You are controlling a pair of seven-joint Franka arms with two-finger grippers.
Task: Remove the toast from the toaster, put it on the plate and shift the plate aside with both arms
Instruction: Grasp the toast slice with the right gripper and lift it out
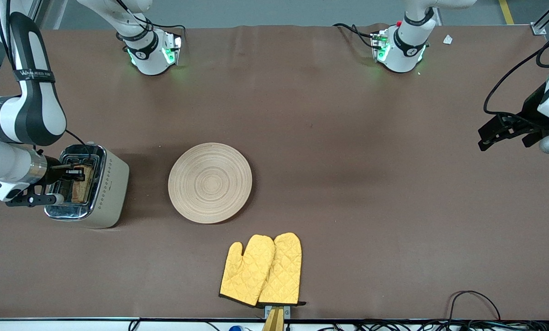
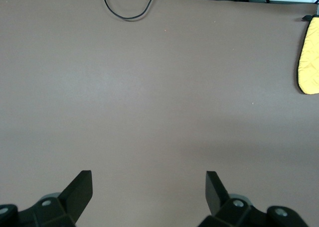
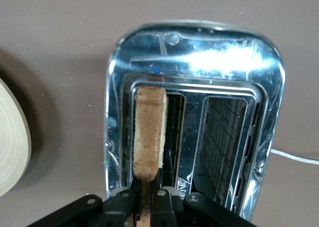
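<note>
The toast (image 3: 149, 137) stands on edge in one slot of the chrome-topped toaster (image 1: 88, 186) at the right arm's end of the table. My right gripper (image 3: 146, 197) is over the toaster and shut on the toast's edge; it also shows in the front view (image 1: 77, 174). The round pale wooden plate (image 1: 210, 189) lies flat beside the toaster, toward the table's middle; its rim shows in the right wrist view (image 3: 12, 137). My left gripper (image 2: 148, 187) is open and empty, held above bare table at the left arm's end (image 1: 504, 131), where the arm waits.
Two yellow quilted oven mitts (image 1: 261, 270) lie nearer to the front camera than the plate, by the table's edge; one edge shows in the left wrist view (image 2: 310, 57). The toaster's second slot (image 3: 224, 142) is empty. Cables (image 1: 474, 303) trail along that edge.
</note>
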